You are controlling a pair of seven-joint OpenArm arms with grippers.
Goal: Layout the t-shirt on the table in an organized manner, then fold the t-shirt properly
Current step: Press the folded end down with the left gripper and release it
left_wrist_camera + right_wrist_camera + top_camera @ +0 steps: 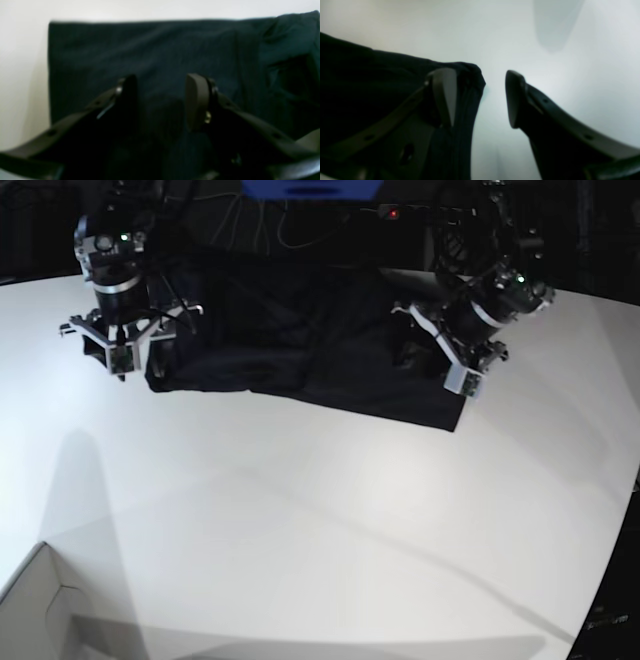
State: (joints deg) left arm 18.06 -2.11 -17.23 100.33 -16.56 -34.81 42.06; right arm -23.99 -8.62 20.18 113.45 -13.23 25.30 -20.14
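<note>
The black t-shirt (pixel 300 340) lies spread at the far side of the white table (pixel 300 520), with a rumpled part at its left end. In the left wrist view my left gripper (pixel 162 77) hovers open over the flat dark fabric (pixel 155 50), nothing between its fingers. In the base view the left gripper (pixel 465 380) is over the shirt's right front corner. My right gripper (pixel 478 72) is open at the shirt's left end, one finger (pixel 445 95) over a bunched shirt corner (pixel 470 75), the other over bare table (pixel 570 75). In the base view the right gripper (pixel 120 358) hangs at the left edge.
A white cardboard box corner (pixel 40 610) sits at the front left. The table's curved edge (pixel 620 520) runs down the right side. Dark equipment and cables (pixel 300 230) stand behind the shirt.
</note>
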